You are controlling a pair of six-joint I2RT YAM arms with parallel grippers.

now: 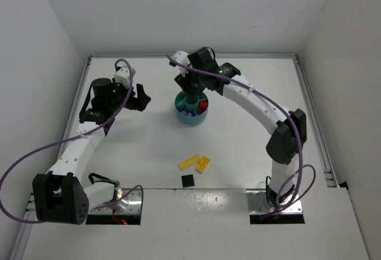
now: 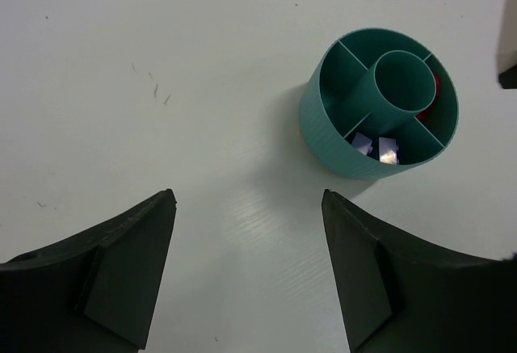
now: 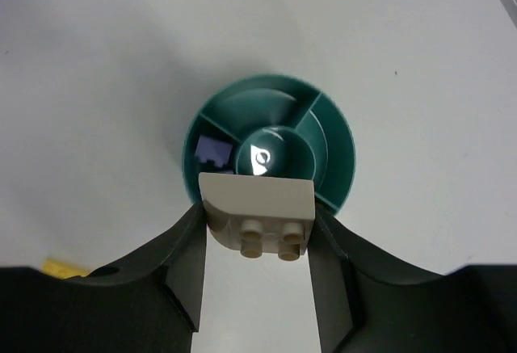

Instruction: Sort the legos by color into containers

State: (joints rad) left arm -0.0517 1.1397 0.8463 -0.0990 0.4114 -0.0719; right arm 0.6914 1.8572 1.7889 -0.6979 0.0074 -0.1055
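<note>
Ribbed teal plastic dish (image 2: 321,131), smooth off-white plastic brick (image 3: 257,199), matt black jaws, faintly glossy white table (image 2: 202,62)

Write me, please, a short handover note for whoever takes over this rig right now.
Left gripper: open, empty, hovering beside the teal dish.
Right gripper: shut on an off-white brick, above the dish.
Done: purple bricks lie in one outer section, something red in another.
Left: release the off-white brick into a section of its own. Then fetch the two yellow bricks lying on the table near the arm bases, with a small black piece beside them.
</note>
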